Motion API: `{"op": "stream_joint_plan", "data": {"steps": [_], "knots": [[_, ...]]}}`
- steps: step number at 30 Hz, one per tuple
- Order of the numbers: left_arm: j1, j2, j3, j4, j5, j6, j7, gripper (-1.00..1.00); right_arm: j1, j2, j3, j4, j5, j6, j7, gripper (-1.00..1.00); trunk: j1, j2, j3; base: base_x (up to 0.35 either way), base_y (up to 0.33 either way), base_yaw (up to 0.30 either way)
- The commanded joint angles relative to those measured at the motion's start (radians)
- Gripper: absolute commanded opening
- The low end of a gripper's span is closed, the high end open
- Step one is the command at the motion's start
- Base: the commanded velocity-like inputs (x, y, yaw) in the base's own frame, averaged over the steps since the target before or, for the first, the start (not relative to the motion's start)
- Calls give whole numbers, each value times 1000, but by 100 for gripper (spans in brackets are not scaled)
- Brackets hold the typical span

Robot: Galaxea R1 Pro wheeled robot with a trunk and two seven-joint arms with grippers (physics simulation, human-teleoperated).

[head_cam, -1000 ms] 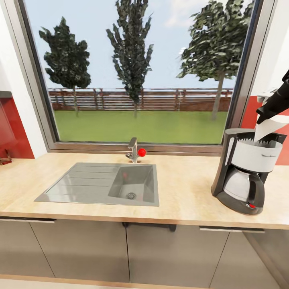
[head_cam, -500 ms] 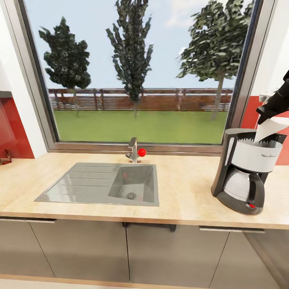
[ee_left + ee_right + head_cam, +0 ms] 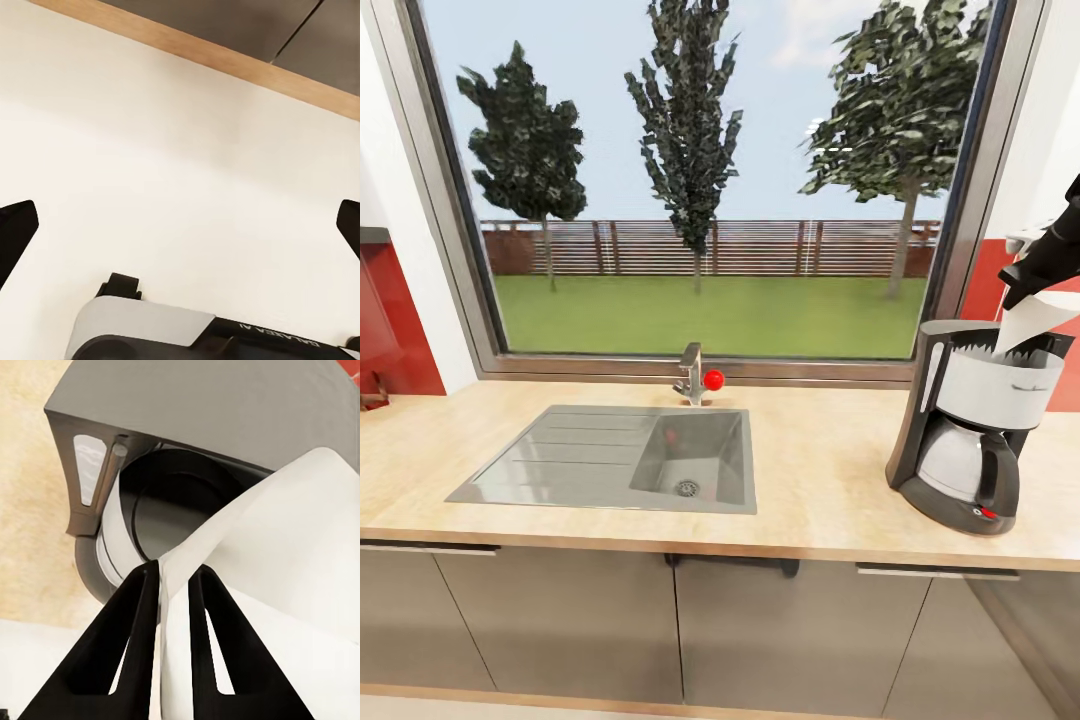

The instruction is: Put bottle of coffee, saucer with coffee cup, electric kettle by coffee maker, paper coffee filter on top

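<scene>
The paper coffee filter [image 3: 1028, 322] stands tilted, lower end in the coffee maker [image 3: 970, 425] top; the right gripper [image 3: 174, 585] is clamped on it.

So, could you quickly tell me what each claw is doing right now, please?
Left claw: open, holding nothing.
Right claw: closed on the paper coffee filter, over the coffee maker.

Head view faces countertop [image 3: 810, 480], right wrist close above coffee maker [image 3: 187, 472] — shared
</scene>
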Motion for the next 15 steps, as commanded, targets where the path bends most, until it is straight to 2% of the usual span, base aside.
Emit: {"op": "stream_joint_plan", "data": {"steps": [1, 15], "knots": [[0, -1, 1, -1, 8, -1, 0, 100, 0, 0, -2, -2, 10, 12, 9, -100, 0, -1, -1, 0, 0, 0], [0, -1, 1, -1, 8, -1, 0, 100, 0, 0, 5, -15, 14, 12, 2, -100, 0, -1, -1, 0, 0, 0]]}}
